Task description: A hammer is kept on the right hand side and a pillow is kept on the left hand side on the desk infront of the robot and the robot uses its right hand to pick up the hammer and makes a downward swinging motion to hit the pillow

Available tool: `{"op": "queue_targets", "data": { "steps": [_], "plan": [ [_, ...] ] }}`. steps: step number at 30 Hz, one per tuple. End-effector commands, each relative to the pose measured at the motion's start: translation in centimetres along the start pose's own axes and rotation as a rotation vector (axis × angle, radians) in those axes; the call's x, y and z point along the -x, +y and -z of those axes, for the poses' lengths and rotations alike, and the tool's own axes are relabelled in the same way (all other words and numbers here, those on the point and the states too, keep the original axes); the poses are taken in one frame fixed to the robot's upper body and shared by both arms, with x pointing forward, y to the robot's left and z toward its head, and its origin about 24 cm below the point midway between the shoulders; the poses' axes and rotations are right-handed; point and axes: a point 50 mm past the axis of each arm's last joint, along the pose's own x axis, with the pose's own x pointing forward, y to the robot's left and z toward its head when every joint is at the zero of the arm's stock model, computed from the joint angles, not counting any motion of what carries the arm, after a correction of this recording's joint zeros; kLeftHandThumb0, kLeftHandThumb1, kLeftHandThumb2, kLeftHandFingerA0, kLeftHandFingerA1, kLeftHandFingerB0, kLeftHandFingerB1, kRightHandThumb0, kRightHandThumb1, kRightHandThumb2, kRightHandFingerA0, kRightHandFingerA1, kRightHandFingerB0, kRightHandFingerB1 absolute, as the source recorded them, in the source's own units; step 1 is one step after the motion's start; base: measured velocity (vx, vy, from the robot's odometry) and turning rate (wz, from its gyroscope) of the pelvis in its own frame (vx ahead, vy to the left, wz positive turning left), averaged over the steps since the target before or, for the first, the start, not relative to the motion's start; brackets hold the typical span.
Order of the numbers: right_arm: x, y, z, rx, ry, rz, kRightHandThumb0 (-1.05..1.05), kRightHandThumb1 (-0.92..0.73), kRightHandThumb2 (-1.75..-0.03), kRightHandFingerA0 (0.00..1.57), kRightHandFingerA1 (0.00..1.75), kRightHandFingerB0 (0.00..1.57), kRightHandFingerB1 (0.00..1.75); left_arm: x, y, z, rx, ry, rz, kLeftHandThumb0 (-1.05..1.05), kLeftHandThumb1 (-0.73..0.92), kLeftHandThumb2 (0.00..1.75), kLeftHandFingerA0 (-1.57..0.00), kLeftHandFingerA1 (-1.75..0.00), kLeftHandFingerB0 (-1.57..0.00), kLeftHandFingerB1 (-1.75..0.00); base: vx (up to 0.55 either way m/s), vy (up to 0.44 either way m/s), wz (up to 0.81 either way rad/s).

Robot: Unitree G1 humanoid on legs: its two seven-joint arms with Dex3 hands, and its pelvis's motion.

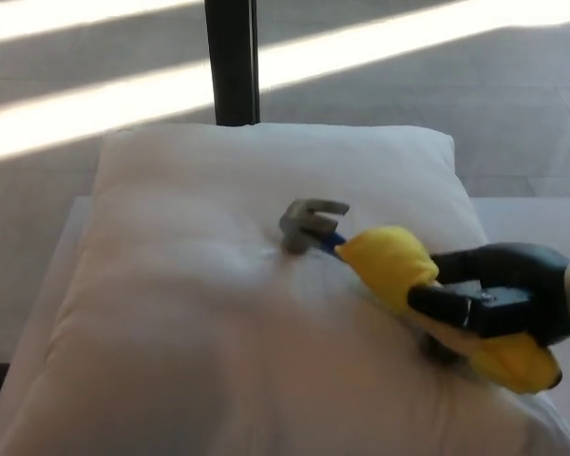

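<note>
Reaching in from the right edge, the right hand (499, 294) has its black fingers wrapped around the yellow handle of the claw hammer (399, 271), low over the white pillow (218, 313). The grey hammer head (309, 224) sits near the pillow's middle; whether they touch is unclear. Behind the pillow stands a dark post (232, 59).

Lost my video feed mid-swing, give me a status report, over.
Right hand shut on hammer's yellow handle. Left hand not in view. Hammer head at pillow centre, contact unclear. Nothing in the way.
</note>
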Motion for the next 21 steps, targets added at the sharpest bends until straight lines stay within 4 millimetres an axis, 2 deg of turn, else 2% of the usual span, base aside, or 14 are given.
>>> {"op": "queue_targets", "data": {
  "steps": [1, 2, 3, 4, 5, 6, 9, 11, 13, 14, 16, 17, 18, 21],
  "plan": [
    [2.9, -1.4, -5.0, -0.144, -0.174, 0.0, -0.37, -0.67, -1.04, 1.04, 1.75, 0.72, 1.58, 0.1, 0.7, -0.6, -0.002, -0.029, -0.019, -0.61, 0.73, 0.62, -0.69, -0.56, -0.58, -0.46, 0.0, 0.0, 0.0],
    [3.5, -1.7, -5.8, -0.155, -0.209, -0.012, -0.35, -0.61, -1.1, 1.03, 1.75, 0.76, 1.61, 0.2, 0.7, -0.5, -0.002, -0.027, -0.022, -0.61, 0.72, 0.62, -0.69, -0.55, -0.59, -0.46, 0.0, 0.0, 0.0],
    [4.1, -2.1, -6.4, -0.195, -0.239, -0.013, -0.34, -0.59, -0.99, 1.02, 1.75, 0.8, 1.41, 0.2, 0.7, -0.5, -0.003, -0.026, -0.021, -0.62, 0.73, 0.62, -0.68, -0.55, -0.57, -0.46, 0.0, 0.0, 0.0],
    [5.3, -2.6, -7.4, -0.239, -0.289, -0.013, -0.33, -0.58, -1.12, 1.03, 1.75, 0.8, 1.53, 0.1, 0.7, -0.5, 0.002, -0.025, -0.019, -0.62, 0.72, 0.62, -0.67, -0.55, -0.57, -0.46, 0.0, 0.0, 0.0],
    [5.7, -2.7, -7.8, -0.222, -0.307, -0.008, -0.33, -0.58, -1.12, 1.03, 1.75, 0.8, 1.53, 0.1, 0.7, -0.5, 0.013, -0.024, -0.018, -0.62, 0.72, 0.62, -0.67, -0.55, -0.57, -0.46, 0.0, 0.0, 0.0],
    [6.7, -3.2, -8.3, -0.238, -0.352, -0.002, -0.3, -0.6, -1.19, 1.05, 1.75, 0.75, 1.7, 0.2, 0.7, -0.5, 0.011, -0.027, -0.017, -0.61, 0.72, 0.62, -0.69, -0.55, -0.58, -0.47, 0.0, 0.0, 0.0],
    [7.6, -3.8, -8.6, -0.27, -0.378, 0.012, -0.31, -0.62, -1.2, 1.05, 1.75, 0.73, 1.75, 0.1, 0.7, -0.5, 0.01, -0.024, -0.019, -0.61, 0.72, 0.62, -0.68, -0.55, -0.57, -0.46, 0.0, 0.0, 0.0],
    [8.3, -4.4, -8.5, -0.291, -0.408, 0.026, -0.32, -0.68, -1.09, 1.06, 1.75, 0.68, 1.75, 0.1, 0.7, -0.4, 0.008, -0.021, -0.021, -0.61, 0.73, 0.62, -0.67, -0.55, -0.55, -0.46, 0.0, 0.0, 0.0],
    [9.0, -5.5, -8.0, -0.335, -0.434, 0.059, -0.35, -0.69, -1.04, 1.06, 1.75, 0.66, 1.75, 0.2, 0.7, -0.4, 0.003, -0.024, -0.013, -0.61, 0.74, 0.62, -0.66, -0.56, -0.55, -0.47, 0.0, 0.0, 0.0],
    [9.2, -6.2, -7.7, -0.368, -0.444, 0.122, -0.33, -0.67, -1.03, 1.07, 1.75, 0.68, 1.63, 0.2, 0.7, -0.3, 0.004, -0.021, -0.021, -0.61, 0.74, 0.62, -0.68, -0.54, -0.55, -0.46, 0.0, 0.0, 0.0],
    [9.4, -6.7, -7.2, -0.382, -0.453, 0.161, -0.32, -0.68, -1.09, 1.05, 1.75, 0.67, 1.63, 0.2, 0.7, -0.4, 0.004, -0.029, -0.015, -0.63, 0.73, 0.62, -0.67, -0.57, -0.56, -0.47, 0.0, 0.0, 0.0],
    [9.6, -7.7, -6.2, -0.411, -0.458, 0.218, -0.3, -0.71, -1.14, 1.03, 1.75, 0.6, 1.75, 0.2, 0.7, -0.4, 0.005, -0.029, -0.018, -0.63, 0.73, 0.62, -0.66, -0.56, -0.56, -0.47, 0.0, 0.0, 0.0],
    [9.6, -8.3, -5.7, -0.42, -0.45, 0.274, -0.3, -0.65, -1.17, 1.01, 1.75, 0.61, 1.67, 0.2, 0.6, -0.5, 0.001, -0.031, -0.018, -0.62, 0.73, 0.62, -0.66, -0.54, -0.56, -0.47, 0.0, 0.0, 0.0],
    [9.9, -10.1, -3.8, -0.31, -0.462, 0.509, -0.26, -0.71, -1.16, 0.99, 1.75, 0.62, 1.75, 0.1, 0.7, -0.4, 0.007, -0.018, -0.028, -0.62, 0.73, 0.62, -0.67, -0.53, -0.55, -0.46, 0.0, 0.0, 0.0]
  ]
}}
